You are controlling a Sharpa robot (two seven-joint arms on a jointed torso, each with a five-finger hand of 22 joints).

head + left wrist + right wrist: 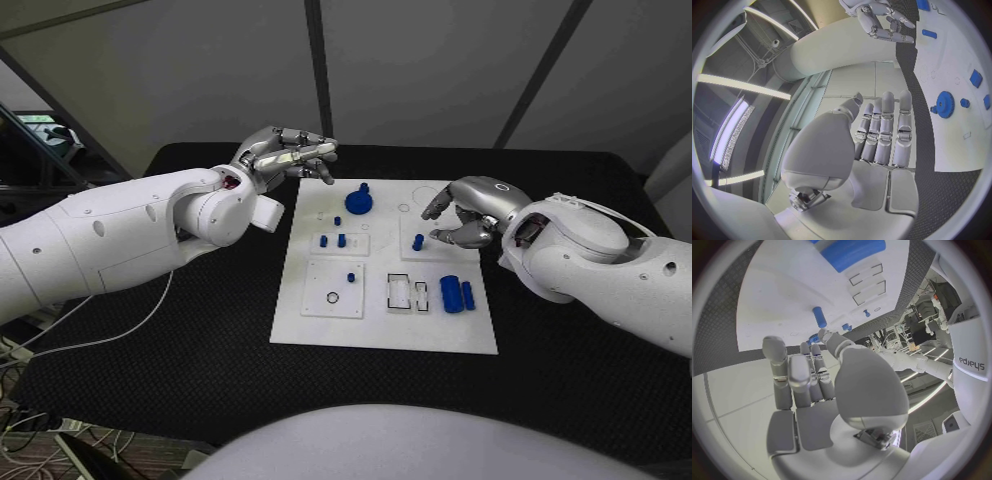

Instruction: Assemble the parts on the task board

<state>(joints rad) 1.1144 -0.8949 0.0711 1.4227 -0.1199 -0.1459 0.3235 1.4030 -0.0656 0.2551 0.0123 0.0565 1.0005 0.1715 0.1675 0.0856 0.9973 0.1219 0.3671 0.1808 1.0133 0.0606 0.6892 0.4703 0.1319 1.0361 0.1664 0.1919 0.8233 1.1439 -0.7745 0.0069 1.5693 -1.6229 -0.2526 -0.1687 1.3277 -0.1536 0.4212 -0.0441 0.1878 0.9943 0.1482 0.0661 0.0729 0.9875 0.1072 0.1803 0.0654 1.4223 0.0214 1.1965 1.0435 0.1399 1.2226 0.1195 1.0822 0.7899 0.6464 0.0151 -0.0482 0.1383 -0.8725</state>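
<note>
"sharpa" reads on the right arm's wrist in the right wrist view; task board (387, 330) sits mid-table, black table (577, 370) bare on both sides. Left hand (289, 155) hovers off the board's far-left corner, fingers straight, apart, holding nothing; right hand (464, 215) hangs over the board's right edge, fingers loosely spread, empty, just beside a small blue peg (418, 241); blue gear (359, 201) stands near the far edge.

I see the white task board (310, 330) lying in the middle of the black table (577, 350). My left hand (289, 155) hovers off the board's far left corner, fingers apart, holding nothing. My right hand (469, 210) sits over the board's right edge, fingers curled downward near a small blue peg (418, 241). A blue gear (359, 200) stands on the far part, and two blue cylinders (457, 294) lie side by side nearer me.
</note>
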